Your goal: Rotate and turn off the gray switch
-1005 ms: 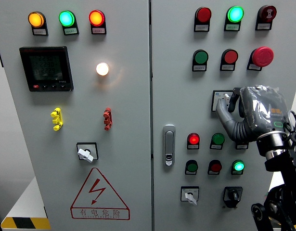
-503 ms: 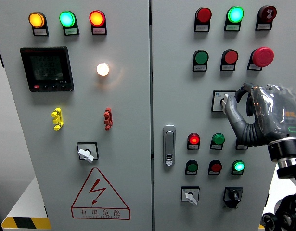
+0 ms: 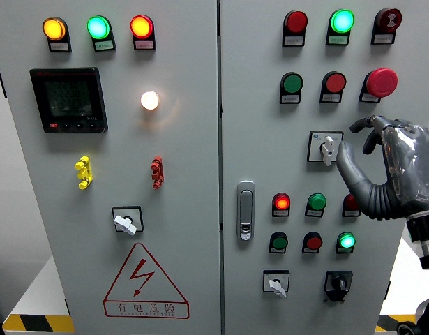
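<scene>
Head view: gray switch point(image 3: 328, 149) sits just left of the released right hand point(image 3: 388, 167), fingers loosely curled, apart.

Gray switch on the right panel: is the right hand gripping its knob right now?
No. The right hand sits just right of the gray switch, fingers relaxed and clear of the knob, which points straight down.

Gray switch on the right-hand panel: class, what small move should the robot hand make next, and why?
Probably draw the right robot hand clear. The gray switch already points straight down, and the fingers are spread off it, so the turn looks done.
</scene>
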Available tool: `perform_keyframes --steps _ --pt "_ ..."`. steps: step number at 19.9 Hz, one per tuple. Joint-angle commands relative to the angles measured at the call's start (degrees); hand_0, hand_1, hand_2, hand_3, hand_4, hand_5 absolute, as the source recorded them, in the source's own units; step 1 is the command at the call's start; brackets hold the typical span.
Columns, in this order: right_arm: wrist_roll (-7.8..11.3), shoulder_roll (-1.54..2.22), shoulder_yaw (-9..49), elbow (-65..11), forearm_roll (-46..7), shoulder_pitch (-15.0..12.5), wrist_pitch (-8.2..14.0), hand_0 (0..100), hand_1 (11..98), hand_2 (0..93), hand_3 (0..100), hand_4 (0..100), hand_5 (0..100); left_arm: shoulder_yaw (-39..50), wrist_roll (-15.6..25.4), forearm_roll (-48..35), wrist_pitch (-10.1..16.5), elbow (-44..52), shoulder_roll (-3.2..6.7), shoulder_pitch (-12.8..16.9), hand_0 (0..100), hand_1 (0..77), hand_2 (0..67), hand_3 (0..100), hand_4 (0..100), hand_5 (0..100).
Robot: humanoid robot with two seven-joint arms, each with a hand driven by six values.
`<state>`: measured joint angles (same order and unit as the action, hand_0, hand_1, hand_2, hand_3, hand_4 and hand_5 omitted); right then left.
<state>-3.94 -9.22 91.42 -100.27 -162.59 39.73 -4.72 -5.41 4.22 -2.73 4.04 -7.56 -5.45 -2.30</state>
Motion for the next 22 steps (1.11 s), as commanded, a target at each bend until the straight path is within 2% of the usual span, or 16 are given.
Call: perform_keyframes --steps 1,2,3,4,6,8,11,15,22 --pt "1.65 0.08 0.0 -1.6 -0.1 -1.6 -0.1 0 28.9 31.1 42 32 56 0.0 0.0 0.0 0.0 0.0 0.00 0.0 85 0.0 13.4 19 8 11" --pt "2.62 0.08 0.2 -2.6 -0.2 -2.5 -0.1 0 29.8 29.2 38 26 48 0.0 0.0 0.0 0.0 0.0 0.00 -0.1 85 0.0 13.4 19 8 11" --pt "2.97 0.08 0.7 -3.3 -0.1 -3.2 -0.1 0 30.3 28.4 36 23 42 0.0 0.0 0.0 0.0 0.0 0.00 0.0 85 0.0 13.4 19 8 11" --pt "3.24 0.08 0.9 -4.0 -0.2 -3.9 -0.1 0 30.7 27.9 34 22 41 0.0 0.0 0.0 0.0 0.0 0.00 0.0 85 0.0 13.4 19 8 11" --pt "5.25 0.17 1.7 -5.3 -0.2 -5.1 -0.1 0 31.6 24.8 28 14 33 0.0 0.0 0.0 0.0 0.0 0.00 0.0 85 0.0 13.4 19 8 11" --pt "7.63 0.17 2.8 -6.4 -0.7 -5.7 -0.2 0 32.6 20.1 20 11 25 0.0 0.0 0.0 0.0 0.0 0.00 0.0 85 0.0 13.4 19 8 11" --pt "9.65 0.17 4.6 -7.4 -0.9 -5.8 -0.2 0 33.8 17.1 15 9 20 0.0 0.0 0.0 0.0 0.0 0.00 0.0 85 0.0 13.4 19 8 11" --pt "9.92 0.17 4.9 -8.4 -1.0 -6.6 -0.2 0 34.5 11.4 14 9 16 0.0 0.0 0.0 0.0 0.0 0.00 0.0 85 0.0 13.4 19 8 11" --pt "10.53 0.08 4.8 -9.1 -1.4 -7.2 -0.2 0 35.4 9.5 12 8 13 0.0 0.0 0.0 0.0 0.0 0.00 0.0 85 0.0 13.4 19 8 11"
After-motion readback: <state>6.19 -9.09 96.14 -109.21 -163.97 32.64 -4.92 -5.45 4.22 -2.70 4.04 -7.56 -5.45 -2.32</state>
